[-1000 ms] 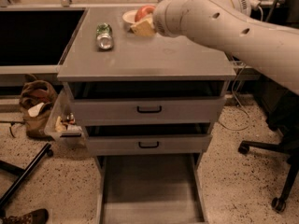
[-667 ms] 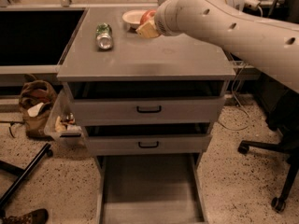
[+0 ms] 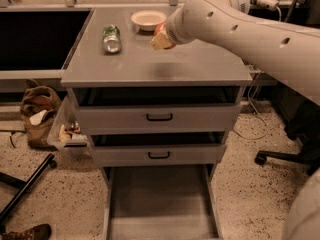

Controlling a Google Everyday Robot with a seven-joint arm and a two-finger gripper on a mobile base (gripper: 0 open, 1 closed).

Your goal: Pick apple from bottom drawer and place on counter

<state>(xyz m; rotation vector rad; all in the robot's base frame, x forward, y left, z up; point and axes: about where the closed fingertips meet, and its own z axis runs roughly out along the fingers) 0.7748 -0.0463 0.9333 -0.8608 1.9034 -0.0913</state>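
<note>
My gripper (image 3: 160,38) hangs just above the counter (image 3: 150,66), at its back middle, right beside the white bowl (image 3: 148,20). It is shut on the apple (image 3: 161,30), of which only a red sliver shows between a cream fingertip (image 3: 157,44) and the wrist. The big white arm reaches in from the upper right. Below, the bottom drawer (image 3: 160,204) is pulled out, and its flat grey floor is bare.
A green can (image 3: 111,38) lies on its side at the counter's back left. The two upper drawers (image 3: 159,117) stand slightly ajar. A brown bag (image 3: 39,115) and a small bin sit on the floor at left, an office chair base (image 3: 287,156) at right.
The gripper with the apple has shifted slightly right and down, away from the bowl and closer to the counter. The can, bowl and drawers have not moved.
</note>
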